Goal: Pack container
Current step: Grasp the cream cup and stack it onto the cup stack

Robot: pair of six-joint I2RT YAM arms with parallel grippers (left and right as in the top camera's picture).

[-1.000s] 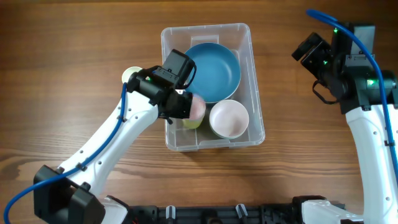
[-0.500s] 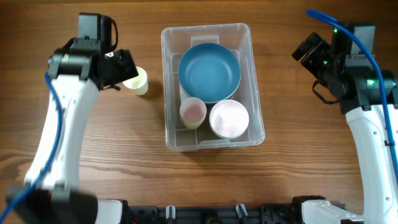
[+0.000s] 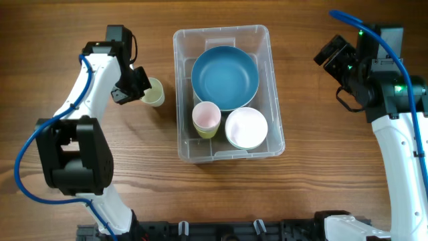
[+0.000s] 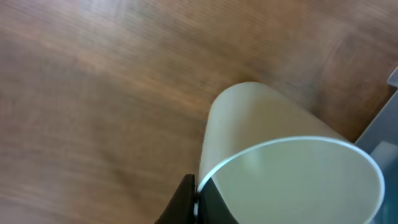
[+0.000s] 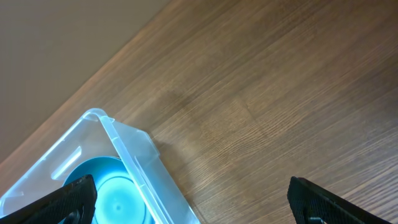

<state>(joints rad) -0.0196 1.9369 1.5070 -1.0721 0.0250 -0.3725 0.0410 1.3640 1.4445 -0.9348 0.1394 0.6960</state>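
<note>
The clear container stands mid-table and holds a blue bowl, a pink cup nested in a green one, and a pale pink bowl. A pale yellow-green cup stands on the table just left of the container. My left gripper is at this cup. In the left wrist view its fingers pinch the rim of the cup, one inside and one outside. My right gripper is open and empty, held off to the container's right. The right wrist view shows the open fingers, the container's corner and the blue bowl.
Bare wooden table surrounds the container on all sides. The left arm's links run down the left side of the table; the right arm stands along the right edge.
My left arm has left the container, where the pink cup now sits in the green one, swung left to the yellow-green cup and closed on its rim. The right arm has not moved.
</note>
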